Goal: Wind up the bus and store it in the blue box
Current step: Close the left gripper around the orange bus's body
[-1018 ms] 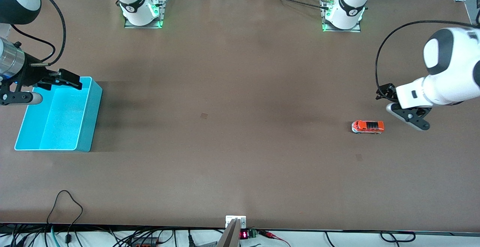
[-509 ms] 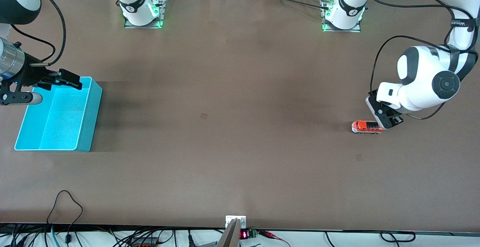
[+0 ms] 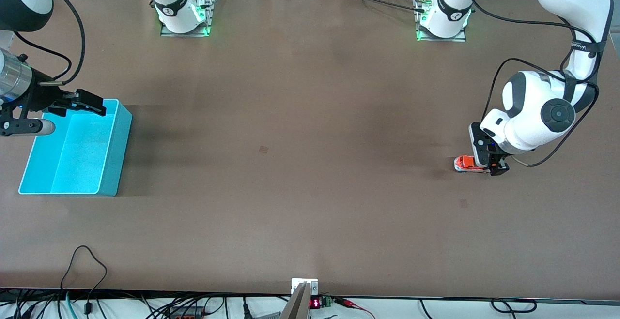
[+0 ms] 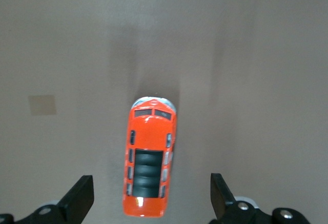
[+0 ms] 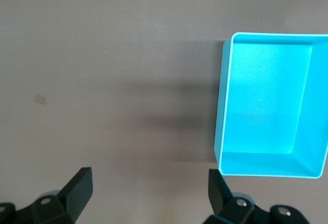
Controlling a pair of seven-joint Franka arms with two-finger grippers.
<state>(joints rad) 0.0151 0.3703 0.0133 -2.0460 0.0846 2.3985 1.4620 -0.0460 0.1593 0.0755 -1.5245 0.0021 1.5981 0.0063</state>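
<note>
The small orange bus [image 3: 466, 163] stands on the table toward the left arm's end. My left gripper [image 3: 488, 162] is low over its rear half and open. In the left wrist view the bus [image 4: 149, 157] lies between the two spread fingers [image 4: 79, 197], which do not touch it. The blue box [image 3: 72, 147] sits empty at the right arm's end of the table and shows in the right wrist view [image 5: 269, 103]. My right gripper [image 3: 82, 103] hangs open over the box's corner nearest the bases, holding nothing; that arm waits.
The brown table [image 3: 300, 140] carries a small square mark [image 3: 263, 149] near its middle. Cables [image 3: 87, 270] lie along the edge nearest the front camera.
My left gripper has swung in from beside the bus and come down over its rear half, fingers either side. The bus, the box and the right arm have not moved.
</note>
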